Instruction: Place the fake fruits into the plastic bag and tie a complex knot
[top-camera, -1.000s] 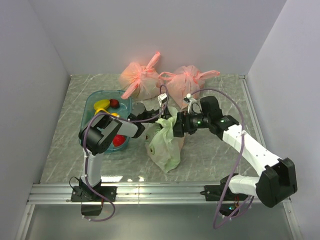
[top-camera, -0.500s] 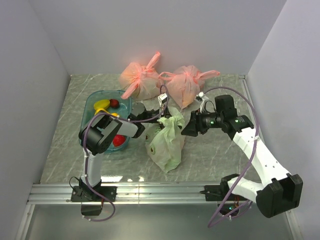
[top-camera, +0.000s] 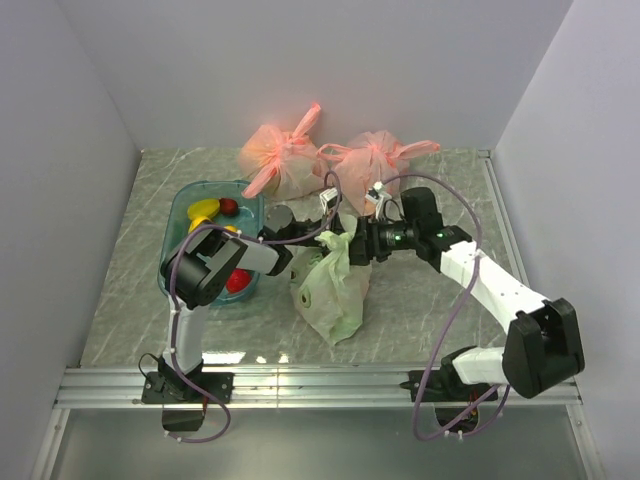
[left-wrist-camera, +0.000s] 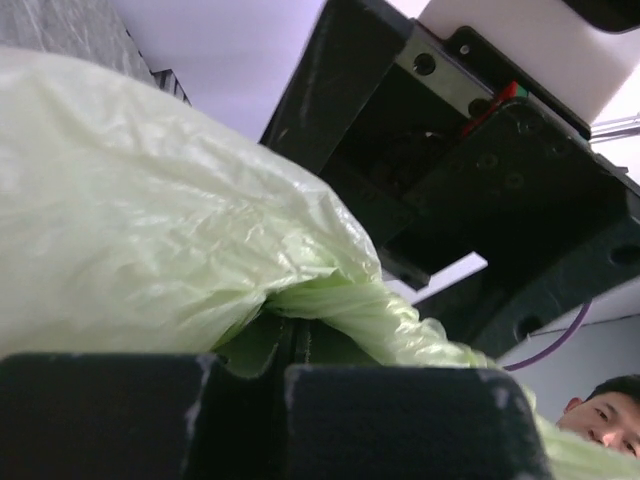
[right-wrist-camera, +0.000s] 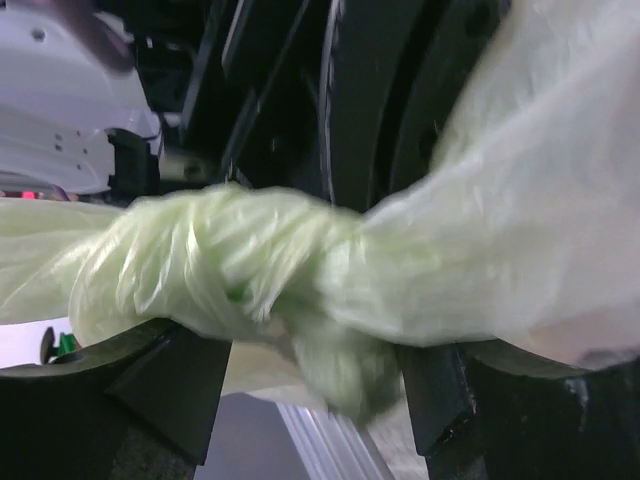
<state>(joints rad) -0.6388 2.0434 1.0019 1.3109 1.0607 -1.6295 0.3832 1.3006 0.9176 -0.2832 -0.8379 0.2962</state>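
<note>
So the thin, crinkly pale mint-green plastic bag (top-camera: 330, 290) sits in the middle of the grey marbled table (top-camera: 430, 310). The left gripper (left-wrist-camera: 290, 345) is clamped tight on a stretched bit of handle. The right gripper (top-camera: 352, 246) has its fingers (right-wrist-camera: 170, 400) spread apart, with the bunched green knot (right-wrist-camera: 250, 270) between them.

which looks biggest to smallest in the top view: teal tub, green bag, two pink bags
1. teal tub, though partly hidden
2. green bag
3. left pink bag and right pink bag: look alike, not ranked
</note>
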